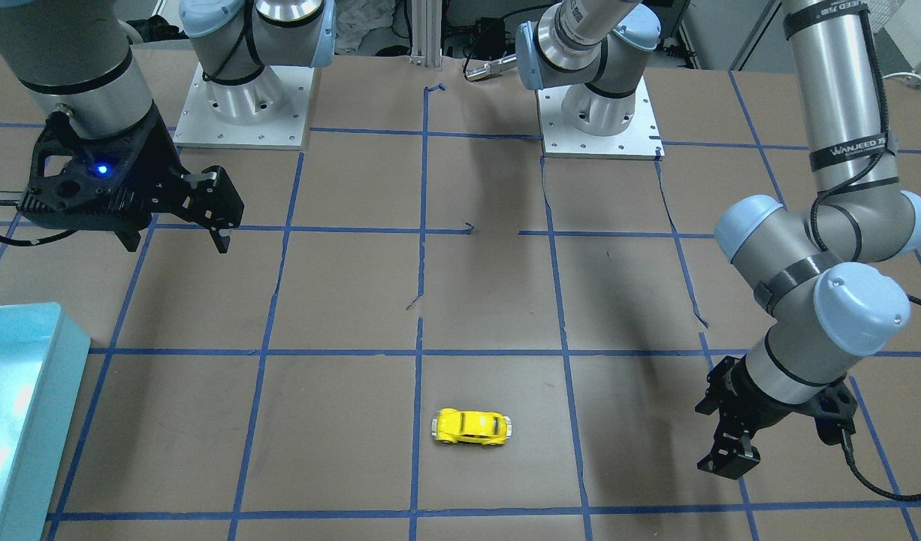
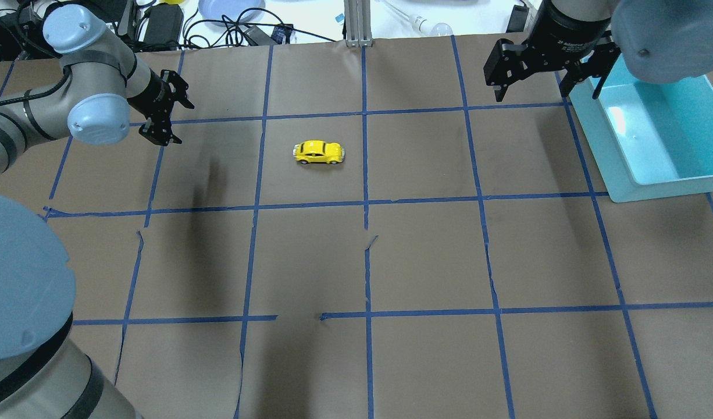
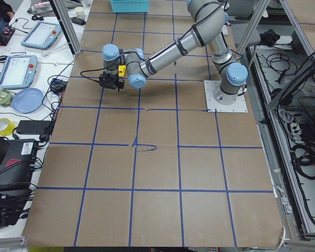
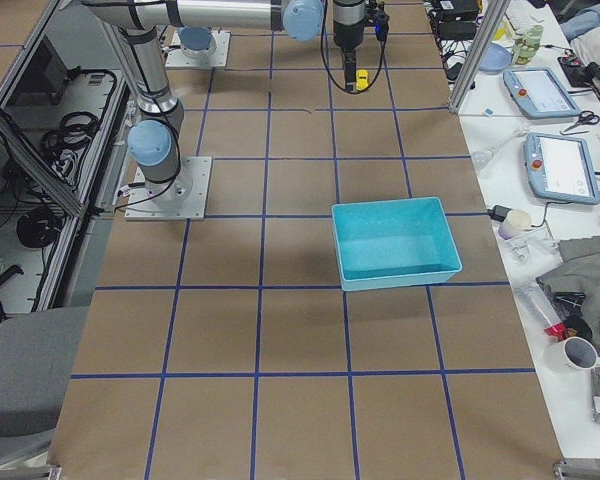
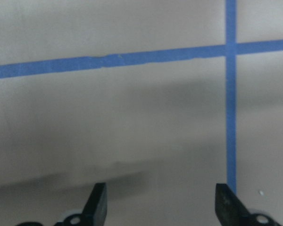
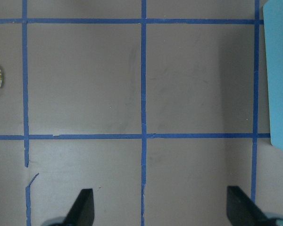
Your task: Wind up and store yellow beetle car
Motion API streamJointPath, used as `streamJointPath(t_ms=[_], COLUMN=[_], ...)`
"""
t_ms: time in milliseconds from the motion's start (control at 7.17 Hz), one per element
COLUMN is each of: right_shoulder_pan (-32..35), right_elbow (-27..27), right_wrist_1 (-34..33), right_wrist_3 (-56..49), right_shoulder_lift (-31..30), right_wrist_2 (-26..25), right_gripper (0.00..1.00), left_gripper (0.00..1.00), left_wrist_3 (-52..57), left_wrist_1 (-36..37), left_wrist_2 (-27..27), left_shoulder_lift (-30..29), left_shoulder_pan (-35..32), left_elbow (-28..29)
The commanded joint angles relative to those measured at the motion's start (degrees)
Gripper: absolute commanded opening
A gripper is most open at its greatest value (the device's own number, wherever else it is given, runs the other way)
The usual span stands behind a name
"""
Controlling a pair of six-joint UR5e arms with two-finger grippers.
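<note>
Glossy yellow beetle car (image 2: 318, 152), matt paper table (image 2: 426, 256)

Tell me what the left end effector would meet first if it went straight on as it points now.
The left end effector, open and empty, would most likely meet the brown table paper first, beside a blue tape line. The yellow beetle car lies outside that path.

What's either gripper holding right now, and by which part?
Nothing. The left gripper and right gripper are both open and empty; the yellow beetle car sits untouched, apart from both.
</note>
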Motion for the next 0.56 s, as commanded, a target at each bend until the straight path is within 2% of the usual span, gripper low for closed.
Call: streamJointPath(t_ms=[0, 139, 418], right_shoulder_pan=[0.0, 0.0, 0.0], right_elbow=[0.0, 0.0, 0.0], right_wrist_1=[0.2, 0.7, 0.7], right_wrist_3=[-0.1, -0.4, -1.0], right_shoulder_lift=[0.2, 0.1, 0.3], right_wrist_2=[0.3, 0.3, 0.4], right_gripper=[1.0, 1.0, 1.0], left_gripper=[0.97, 1.0, 1.0], left_wrist_3=[20.2, 22.8, 31.0], left_wrist_1=[-2.1, -6.0, -23.0], left_wrist_2=[6.9, 12.6, 13.3], left_shoulder_lift=[4.7, 7.0, 11.2], left_shoulder_pan=[-0.3, -1.5, -2.6], left_elbow=[0.4, 1.9, 9.9])
